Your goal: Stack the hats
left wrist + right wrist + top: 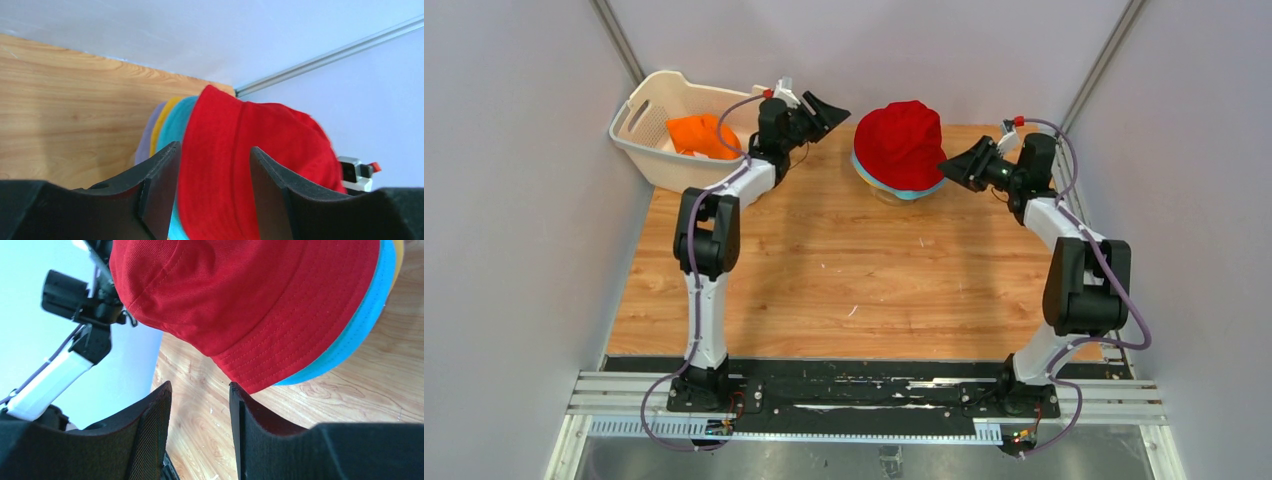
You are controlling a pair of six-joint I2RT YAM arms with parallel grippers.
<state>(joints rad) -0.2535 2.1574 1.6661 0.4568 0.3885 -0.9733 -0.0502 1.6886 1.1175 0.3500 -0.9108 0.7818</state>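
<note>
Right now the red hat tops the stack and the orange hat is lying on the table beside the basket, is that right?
Not quite. The red hat does top the stack, but the orange hat lies inside the white basket, not on the table beside it. The top external view shows it.

The left arm (709,235) rises from its base at the near edge, folds at the elbow and reaches to the far left. Its wrist is turned so that the left gripper (832,108) points right, with a plain gap between its fingers (155,190). The right arm (1079,280) stands much the same on the other side, forearm slanting up and inward, and the right gripper (952,165) points left, its fingers (150,435) parted too.
</note>
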